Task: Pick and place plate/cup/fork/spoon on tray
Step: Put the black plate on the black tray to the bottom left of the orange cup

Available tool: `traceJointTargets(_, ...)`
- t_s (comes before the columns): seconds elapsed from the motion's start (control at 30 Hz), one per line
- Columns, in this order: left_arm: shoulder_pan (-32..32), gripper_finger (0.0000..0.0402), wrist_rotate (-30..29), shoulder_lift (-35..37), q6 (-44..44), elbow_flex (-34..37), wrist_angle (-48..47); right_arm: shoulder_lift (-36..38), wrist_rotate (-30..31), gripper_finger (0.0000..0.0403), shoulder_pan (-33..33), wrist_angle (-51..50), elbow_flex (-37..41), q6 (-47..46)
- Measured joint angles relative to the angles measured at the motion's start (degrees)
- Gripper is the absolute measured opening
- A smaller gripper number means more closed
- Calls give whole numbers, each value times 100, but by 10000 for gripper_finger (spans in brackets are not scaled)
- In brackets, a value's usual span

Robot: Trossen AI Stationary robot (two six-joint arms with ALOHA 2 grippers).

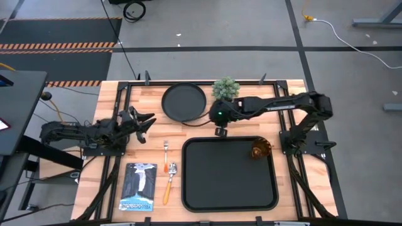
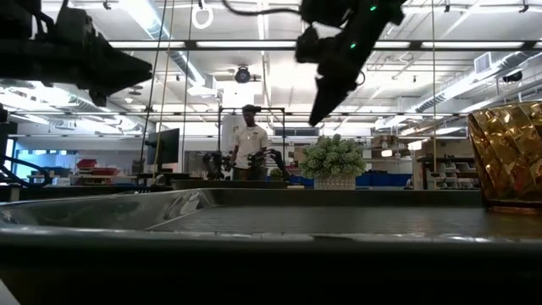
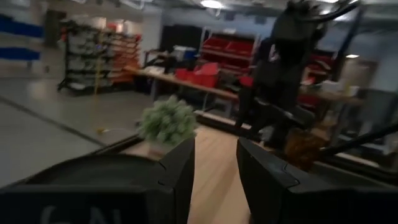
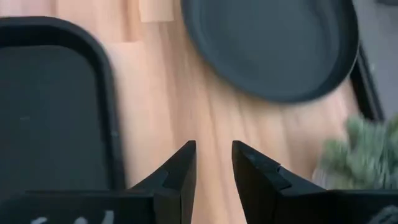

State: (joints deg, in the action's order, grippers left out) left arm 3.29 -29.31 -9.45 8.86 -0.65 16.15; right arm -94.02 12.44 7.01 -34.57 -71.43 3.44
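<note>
The round black plate (image 1: 184, 102) lies flat on the wooden table at the far side, left of a small green plant. The black tray (image 1: 229, 174) lies at the near centre with the amber cup (image 1: 261, 150) standing upright in its far right corner. The fork (image 1: 166, 150) and the spoon (image 1: 170, 179) lie on the table left of the tray. My right gripper (image 1: 210, 117) hovers between plate and tray, slightly open and empty; its wrist view shows the plate (image 4: 273, 43) ahead and the tray's rim (image 4: 112, 124). My left gripper (image 1: 146, 123) hovers at the left, slightly open and empty.
A small potted plant (image 1: 225, 88) stands at the far edge, right of the plate. A booklet (image 1: 138, 187) lies at the near left. Black frame rails run along the table's sides. A person (image 2: 248, 144) stands in the room far behind the table.
</note>
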Motion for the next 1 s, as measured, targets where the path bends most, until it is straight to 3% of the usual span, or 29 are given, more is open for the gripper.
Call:
traceJointTargets(0.17, -1, 128, -70, -354, 209, -324, -342, -636, 34, 109, 81, 466, -330, 705)
traceJointTargets(0.47, -221, 128, -220, -614, 1017, -1229, -2387, -1552, 96, 109, 153, 801, -1024, 1569)
traceJointTargets(0.57, -414, 128, -218, -833, 1312, -1236, -2483, -1658, 416, 109, 177, 790, -1119, 1791)
traceJointTargets(0.67, -734, 128, -166, -1239, 1571, -1236, -2481, -1656, 1110, 110, 183, 755, -1120, 1989)
traceJointTargets(0.77, -1227, 128, 77, -1698, 1685, -1244, -2314, -1558, 1484, 110, 189, 678, -1118, 2068)
traceJointTargets(1.0, -2680, 128, 1304, -2803, 1776, -1245, -1888, -1141, 1262, 110, 170, 473, -1120, 1876)
